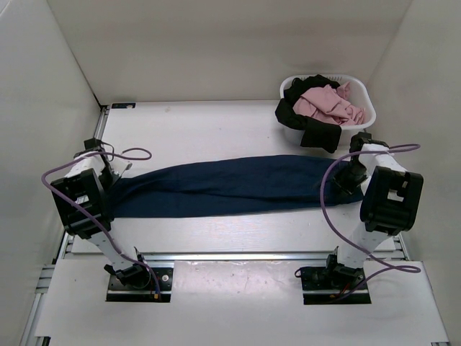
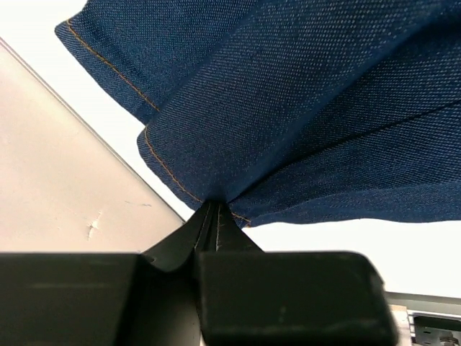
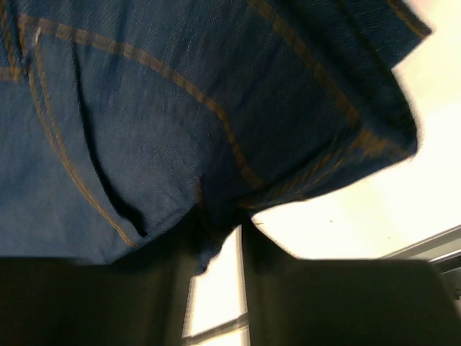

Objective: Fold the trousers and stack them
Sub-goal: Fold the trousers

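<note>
The trousers are dark navy jeans, stretched in one long band across the middle of the table between both grippers. My left gripper is shut on the leg-hem end. In the left wrist view its fingertips pinch the tan-stitched hem of the trousers. My right gripper holds the waist end. In the right wrist view its tips close on the trousers near a pocket seam.
A white laundry basket stands at the back right, holding a pink garment and a black garment that hangs over its front rim. White walls close in the left, back and right. A metal rail runs along the near edge.
</note>
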`<state>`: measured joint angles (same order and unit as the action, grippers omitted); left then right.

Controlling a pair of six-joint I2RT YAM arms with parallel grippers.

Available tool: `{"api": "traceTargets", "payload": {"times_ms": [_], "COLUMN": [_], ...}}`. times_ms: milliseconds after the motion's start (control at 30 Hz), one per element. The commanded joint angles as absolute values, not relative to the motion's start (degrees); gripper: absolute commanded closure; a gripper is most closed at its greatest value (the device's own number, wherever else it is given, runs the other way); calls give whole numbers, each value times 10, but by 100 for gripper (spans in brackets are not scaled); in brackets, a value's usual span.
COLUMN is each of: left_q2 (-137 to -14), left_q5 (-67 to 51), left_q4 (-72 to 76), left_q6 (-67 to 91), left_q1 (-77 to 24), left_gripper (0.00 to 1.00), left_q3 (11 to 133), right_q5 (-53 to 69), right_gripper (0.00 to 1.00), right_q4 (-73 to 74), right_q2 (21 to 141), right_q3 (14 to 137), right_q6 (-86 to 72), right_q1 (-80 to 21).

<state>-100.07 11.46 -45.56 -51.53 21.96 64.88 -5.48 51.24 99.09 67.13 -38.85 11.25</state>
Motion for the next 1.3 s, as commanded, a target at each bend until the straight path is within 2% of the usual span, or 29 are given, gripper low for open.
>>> {"api": "traceTargets", "payload": {"times_ms": [0,67,133,400,467,500,533,567,700,900,1067,1267], "left_q2": [-983,-983,-977,-965,-971,-971,-971,-957,-895,-852,-864,-881], "left_q5": [123,123,114,78,69,62,57,57,74,63,87,92], "left_q4": [-451,-451,-451,-446,-509,-533,-554,-563,-502,-440,-373,-359], "left_q6": [-515,-515,-515,-509,-540,-547,-561,-567,-608,-627,-577,-566], "left_q1": [221,221,226,221,214,208,203,203,203,198,198,180], "left_gripper": [86,86,86,86,84,74,48,37,19,15,19,25], "left_q3": [664,670,684,751,751,751,740,704,592,526,519,499], "right_q5": [-100,-119,-133,-133,-127,-127,-119,-119,-113,-113,-113,-113], "right_gripper": [76,92,100,100,100,100,100,100,100,100,100,100], "right_q4": [510,516,523,542,550,550,550,550,535,535,535,535], "right_q2": [1001,1001,1001,991,991,996,996,996,991,991,985,985], "right_q3": [697,714,723,794,807,807,800,793,758,758,758,758], "right_q6": [-405,-405,-405,-394,-388,-388,-388,-388,-393,-393,-398,-403], "right_q1": [121,121,121,121,121,121,121,121,121,121,121,121]}}
